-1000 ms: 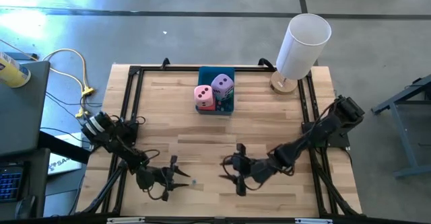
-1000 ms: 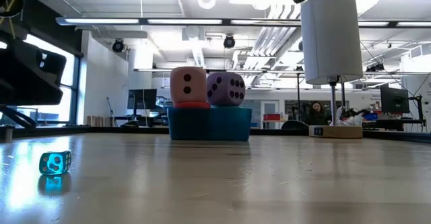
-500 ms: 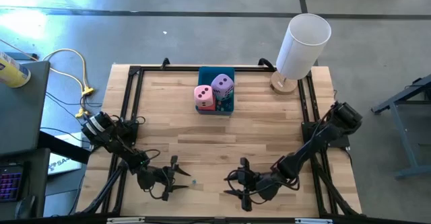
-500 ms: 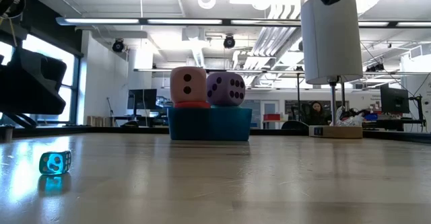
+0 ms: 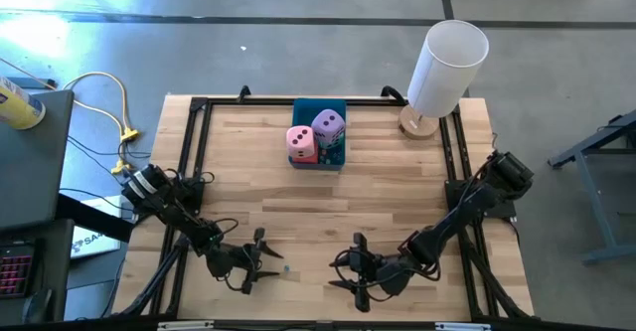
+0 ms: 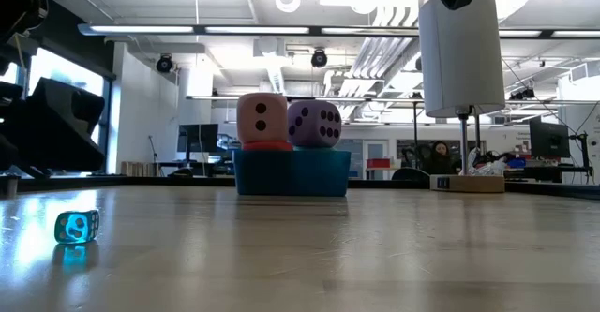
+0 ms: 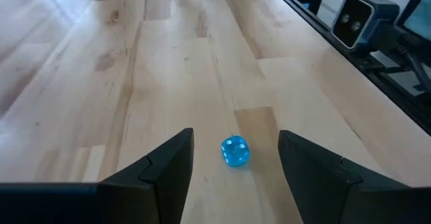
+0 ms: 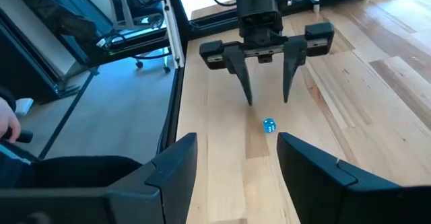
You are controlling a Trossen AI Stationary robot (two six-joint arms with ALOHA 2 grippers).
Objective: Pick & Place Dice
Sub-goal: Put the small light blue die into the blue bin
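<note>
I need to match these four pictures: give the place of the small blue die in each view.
High view: small blue die by the table's near edge, just ahead of the left gripper.
Low view: far left, on the tabletop.
Left wrist view: between the open fingers.
Right wrist view: centre, below the left gripper.
Shared landmark: the left gripper.

A small die (image 5: 285, 268) lies between left gripper (image 5: 260, 261) and right gripper (image 5: 350, 273).

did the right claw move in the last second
Yes. In the high view the right claw has drawn back from the blue tray toward the table's near edge; it now hangs open opposite the small blue die.
</note>
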